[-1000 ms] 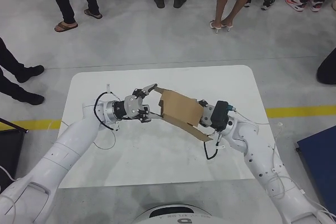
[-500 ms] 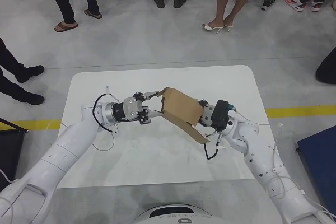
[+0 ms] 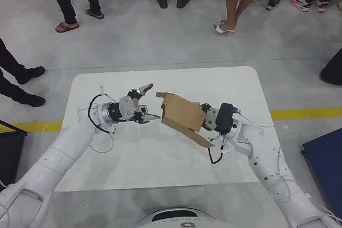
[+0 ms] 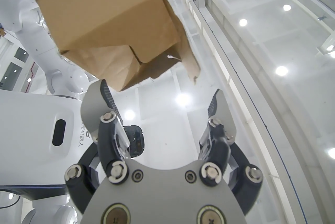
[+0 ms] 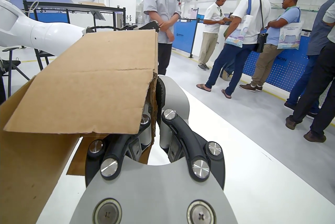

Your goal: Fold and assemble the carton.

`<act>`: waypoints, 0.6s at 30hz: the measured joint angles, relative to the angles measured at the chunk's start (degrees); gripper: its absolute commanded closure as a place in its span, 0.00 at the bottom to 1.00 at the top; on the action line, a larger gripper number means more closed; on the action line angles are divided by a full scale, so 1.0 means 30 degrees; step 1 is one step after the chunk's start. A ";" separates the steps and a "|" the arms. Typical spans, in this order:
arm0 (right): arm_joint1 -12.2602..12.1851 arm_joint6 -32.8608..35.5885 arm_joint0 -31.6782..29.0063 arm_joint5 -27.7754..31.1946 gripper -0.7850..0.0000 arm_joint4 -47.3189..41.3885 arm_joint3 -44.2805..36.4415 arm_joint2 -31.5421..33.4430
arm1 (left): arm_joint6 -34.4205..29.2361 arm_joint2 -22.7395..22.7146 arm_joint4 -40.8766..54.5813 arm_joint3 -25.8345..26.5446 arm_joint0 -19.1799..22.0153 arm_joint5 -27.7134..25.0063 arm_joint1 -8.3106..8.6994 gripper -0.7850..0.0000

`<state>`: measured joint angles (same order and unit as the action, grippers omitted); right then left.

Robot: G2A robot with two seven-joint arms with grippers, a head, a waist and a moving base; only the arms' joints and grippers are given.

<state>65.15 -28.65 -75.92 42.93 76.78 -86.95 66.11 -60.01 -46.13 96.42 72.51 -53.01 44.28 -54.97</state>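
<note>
Carton [image 3: 181,109] looks light and bendy; right gripper [image 3: 206,118] pinches its wall edge, left gripper [image 3: 153,102] spread just clear; best gripped near a fold, where it is stiffest

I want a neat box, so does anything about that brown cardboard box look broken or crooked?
Yes. The brown cardboard carton hangs tilted in the right gripper, its edge there looks ragged and crumpled, and one end flap dangles loose.

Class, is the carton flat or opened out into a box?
Opened out: the carton shows sides meeting at corners, one end flap hanging loose.
</note>
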 measured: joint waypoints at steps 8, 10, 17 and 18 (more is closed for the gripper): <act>-0.0052 0.0161 -0.0011 0.0289 1.00 -0.0146 -0.0136 0.0145 | -0.0244 -0.0525 0.0200 -0.0857 0.0760 -0.0248 0.0175 0.29; -0.0058 0.0235 0.0001 0.0295 1.00 -0.0157 -0.0186 0.0155 | -0.0208 -0.0324 -0.0153 -0.1175 0.1066 -0.0212 0.0039 0.36; -0.0071 0.0324 0.0028 0.0238 1.00 -0.0152 -0.0335 0.0180 | 0.0034 0.1116 -0.0402 -0.2008 0.2153 0.0031 -0.0869 0.43; -0.0073 0.0321 0.0028 0.0233 1.00 -0.0151 -0.0338 0.0184 | 0.0048 0.1345 -0.0448 -0.2204 0.2338 0.0045 -0.1025 0.44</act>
<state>64.93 -27.69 -75.84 43.63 76.33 -87.97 66.66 -59.87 -42.09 95.07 65.90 -46.00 44.41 -58.05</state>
